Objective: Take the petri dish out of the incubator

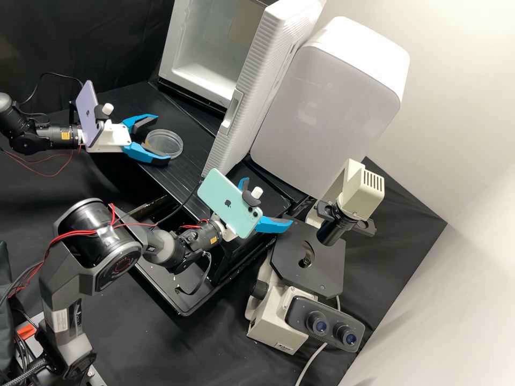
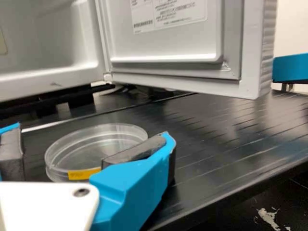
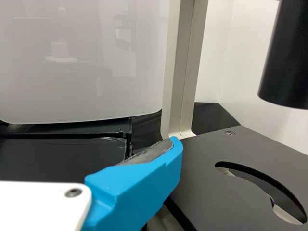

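Ribbed black tray [image 1: 185,174] bore a round, clear petri dish [image 2: 96,144] inside the wide-open left gripper [image 1: 159,137]; right gripper's [image 1: 278,223] opening was unclear.

Black ribbed tray [image 1: 182,172] with petri dish [image 1: 163,142]

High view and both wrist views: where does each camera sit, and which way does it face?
High view: fixed off the arms, looking forward and down on incubator, microscope, both arms.
Left wrist view: on the left wrist, facing the incubator door; own fingers flank the petri dish.
Right wrist view: on the right wrist, facing the microscope stage; one own finger.
Shared: high and left wrist views show the dish.
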